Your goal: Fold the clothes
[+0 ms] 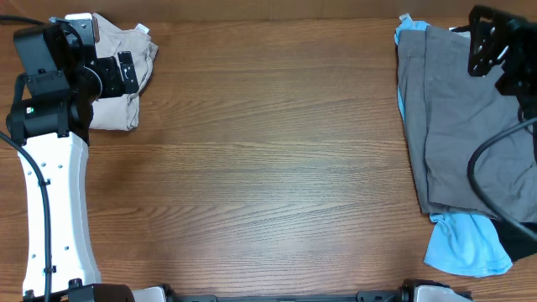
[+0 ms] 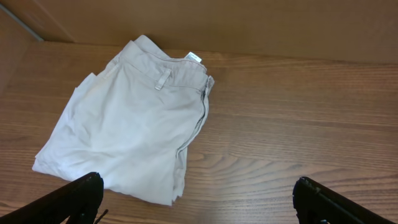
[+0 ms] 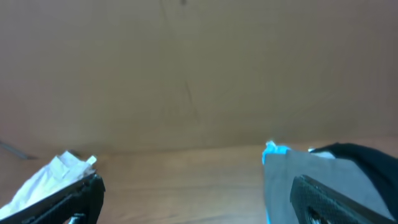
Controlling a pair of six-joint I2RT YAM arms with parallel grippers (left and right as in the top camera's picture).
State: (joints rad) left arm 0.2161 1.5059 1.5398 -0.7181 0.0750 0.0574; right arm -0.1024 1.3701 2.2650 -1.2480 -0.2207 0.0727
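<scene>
At the table's far-left corner: folded khaki shorts beneath a wide-open left gripper.
The khaki shorts (image 2: pixel 130 118) lie folded on the wooden table (image 1: pixel 268 168), with the waistband and white label (image 2: pixel 194 57) on the side away from the wrist camera. The left gripper (image 2: pixel 198 183) hangs well above them, jaws spread wide and holding nothing (the cloth reaches only toward the left finger). At the table's right edge a grey garment (image 1: pixel 457 117) lies over a light blue garment (image 1: pixel 466 243). The right gripper (image 1: pixel 491 42), equally wide and empty, hovers over that pile's far end.
</scene>
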